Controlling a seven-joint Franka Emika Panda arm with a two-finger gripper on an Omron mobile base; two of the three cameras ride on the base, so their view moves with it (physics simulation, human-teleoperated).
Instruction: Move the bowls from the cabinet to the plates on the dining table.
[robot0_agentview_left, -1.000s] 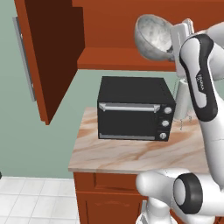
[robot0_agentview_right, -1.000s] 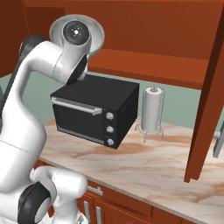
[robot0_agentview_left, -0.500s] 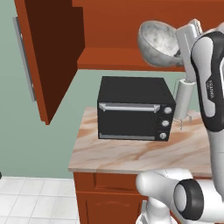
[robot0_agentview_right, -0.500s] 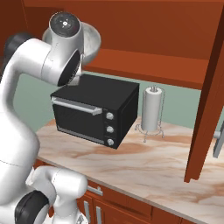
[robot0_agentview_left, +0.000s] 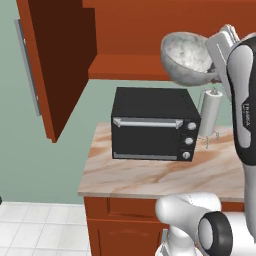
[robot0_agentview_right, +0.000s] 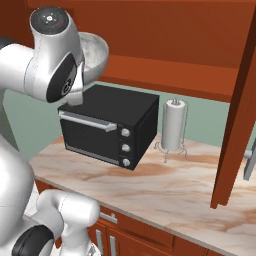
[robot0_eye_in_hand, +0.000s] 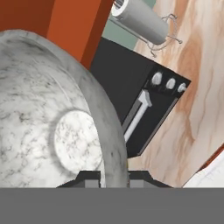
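The round white-grey speckled marble-like bowl (robot0_agentview_left: 187, 59) is up in the air, tipped on its side, in front of the reddish-brown wooden wall cabinet (robot0_agentview_left: 125, 37). The gripper (robot0_eye_in_hand: 113, 178) is pinching the bowl's rim, one finger inside and one outside. Below it, a black box-shaped oven (robot0_agentview_left: 152, 125) and a white paper towel roll (robot0_agentview_left: 208, 115) stand on the beige-pink marble tabletop (robot0_agentview_left: 150, 175).

Quick headcount at the short counter

One marble bowl (robot0_agentview_left: 188, 56), one black oven (robot0_agentview_left: 151, 125), one paper towel roll (robot0_agentview_right: 173, 124), two open cabinet doors (robot0_agentview_left: 56, 62).
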